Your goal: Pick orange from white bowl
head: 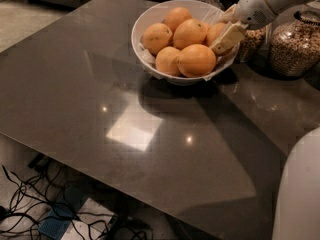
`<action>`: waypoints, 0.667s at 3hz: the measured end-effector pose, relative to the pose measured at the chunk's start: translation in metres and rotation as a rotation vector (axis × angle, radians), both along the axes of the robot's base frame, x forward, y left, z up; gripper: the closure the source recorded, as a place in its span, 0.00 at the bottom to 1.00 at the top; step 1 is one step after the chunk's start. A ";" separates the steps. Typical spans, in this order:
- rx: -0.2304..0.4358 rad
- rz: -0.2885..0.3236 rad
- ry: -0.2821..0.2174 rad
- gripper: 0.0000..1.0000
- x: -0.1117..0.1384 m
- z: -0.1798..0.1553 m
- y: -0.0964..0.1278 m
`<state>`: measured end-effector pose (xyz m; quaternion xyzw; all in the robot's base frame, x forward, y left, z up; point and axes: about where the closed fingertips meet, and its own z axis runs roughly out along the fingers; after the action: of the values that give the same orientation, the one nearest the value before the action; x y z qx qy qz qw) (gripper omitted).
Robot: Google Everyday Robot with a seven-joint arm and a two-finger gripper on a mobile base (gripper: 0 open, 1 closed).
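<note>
The white bowl [145, 19] stands at the far middle of the dark table [100, 99] and holds several oranges on a crinkled white liner. The front orange [196, 60] is the largest in view. Others lie at the left [157, 37], the middle [189, 33] and the back [179, 18]. My gripper [222, 34] reaches in from the upper right over the bowl's right rim. It sits against the rightmost orange [214, 32], which it partly hides.
Two glass jars of cereal stand right of the bowl, one close behind the gripper [250, 44], one further right [295, 46]. My white body [300, 194] fills the lower right corner. Cables [30, 204] lie on the floor under the table's front edge.
</note>
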<state>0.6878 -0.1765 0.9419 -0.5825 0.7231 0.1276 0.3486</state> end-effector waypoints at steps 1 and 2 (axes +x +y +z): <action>0.070 0.019 -0.043 1.00 -0.001 0.024 0.003; 0.130 0.055 -0.109 1.00 -0.010 0.075 0.015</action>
<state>0.6778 -0.1613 1.0171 -0.5844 0.6769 0.1522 0.4208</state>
